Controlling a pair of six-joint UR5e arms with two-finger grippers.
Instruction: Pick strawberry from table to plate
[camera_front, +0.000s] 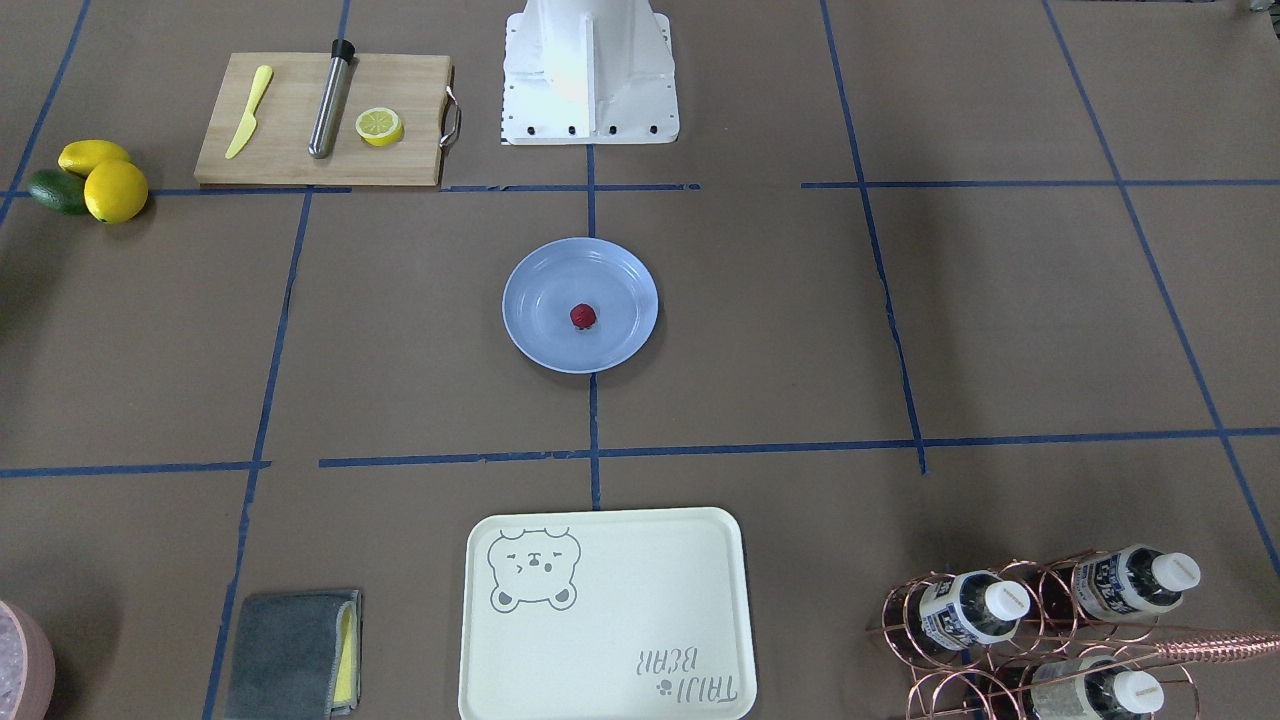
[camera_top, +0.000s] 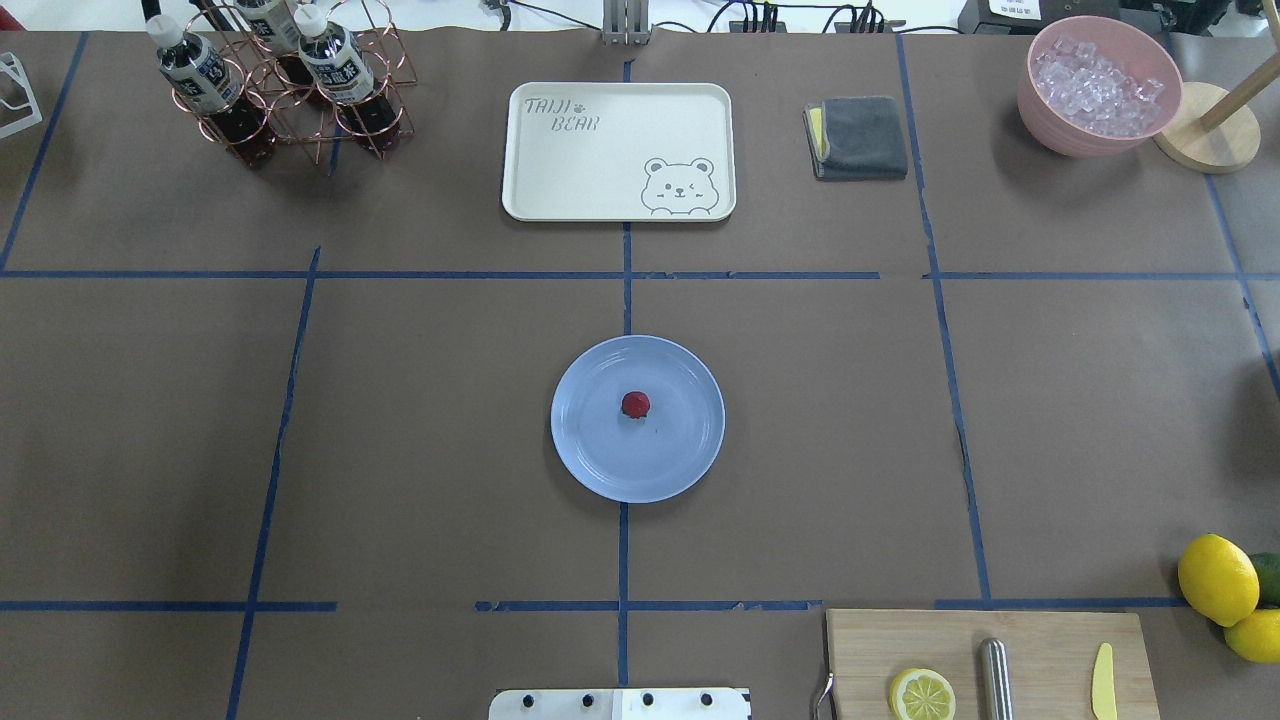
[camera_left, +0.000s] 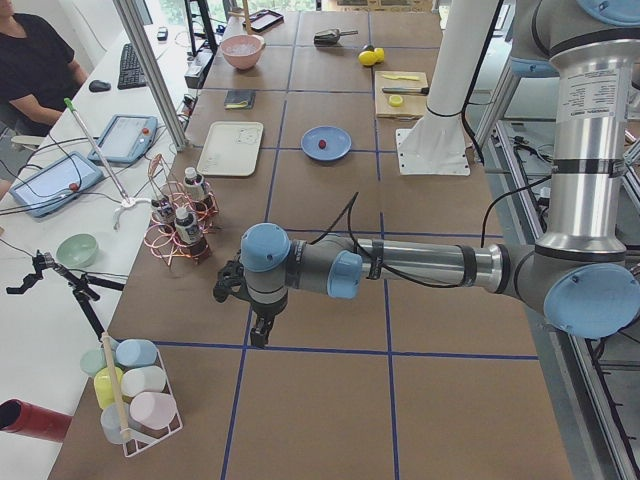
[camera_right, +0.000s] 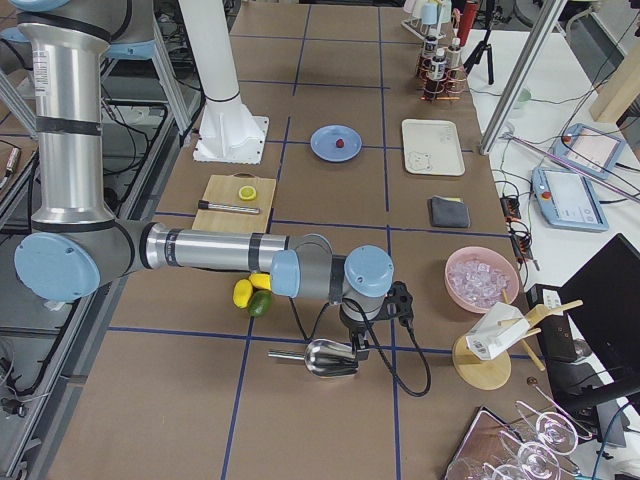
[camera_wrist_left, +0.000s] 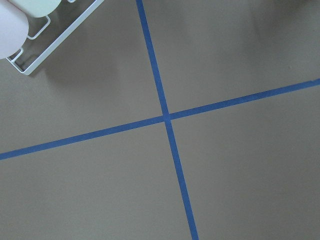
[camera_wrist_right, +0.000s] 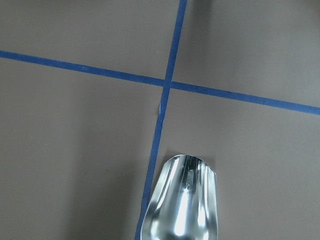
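We see a wide brown paper-covered table gridded with blue tape lines. Over its end on the robot's left stretches the grey-and-blue left arm, and over the opposite end the matching right arm. Both lie low and level above the paper, well apart from the table's middle. A cream rectangular plastic tray with a bear print lies on the far side of the centre. A rectangular wooden cutting board sits beside the robot's base on its right. Between tray and base, on the centre tape line, rests the round glossy blue-grey plate. The black left gripper points down near a tape crossing. We see it only from the side, so we cannot tell how far its fingers are parted, but they hold nothing. The black right gripper hangs just beside a shiny metal scoop lying on the table, and how far its fingers are parted, too, we cannot judge. The tiny dark red strawberry lies on the plate, close to its middle.
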